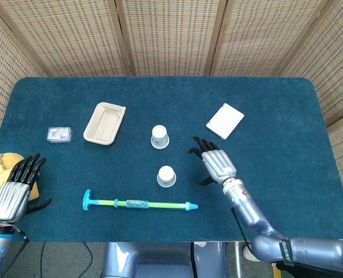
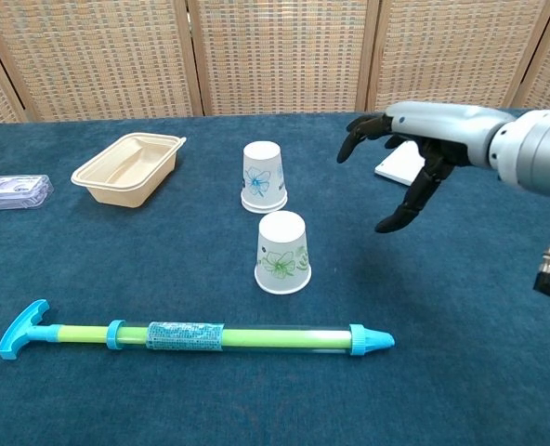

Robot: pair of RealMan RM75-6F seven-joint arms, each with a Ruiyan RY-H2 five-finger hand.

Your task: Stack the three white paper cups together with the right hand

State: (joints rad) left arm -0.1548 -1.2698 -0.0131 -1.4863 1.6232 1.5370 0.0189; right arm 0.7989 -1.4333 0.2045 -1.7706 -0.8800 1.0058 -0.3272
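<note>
two white paper cup positions show on the blue tabletop (image 1: pixel 276 104), both upside down: the far cup (image 1: pixel 159 136) sits near the middle, and the near cup (image 1: pixel 166 176) stands apart from it, closer to me. the far one shows a doubled rim at its base in the chest view (image 2: pixel 264 177), though i cannot tell for sure how many cups are in it. the near cup (image 2: pixel 282 253) has a green flower print.

my right robot hand (image 1: pixel 216 163) hovers to the right of the cups, touching neither, its fingers (image 2: pixel 403 216) spread and curved downward, holding nothing. my left robot hand (image 1: pixel 15 190) hovers above the tabletop's left edge with fingers spread, just beside a yellow plush toy (image 1: pixel 0 174).

a green and blue pump tube (image 2: pixel 191 336) lies lengthwise in front of the near cup. a beige tray (image 2: pixel 129 167) and a small clear box (image 2: pixel 15 192) sit to the left, and a white flat box (image 1: pixel 225 121) lies beyond my right robot hand.
</note>
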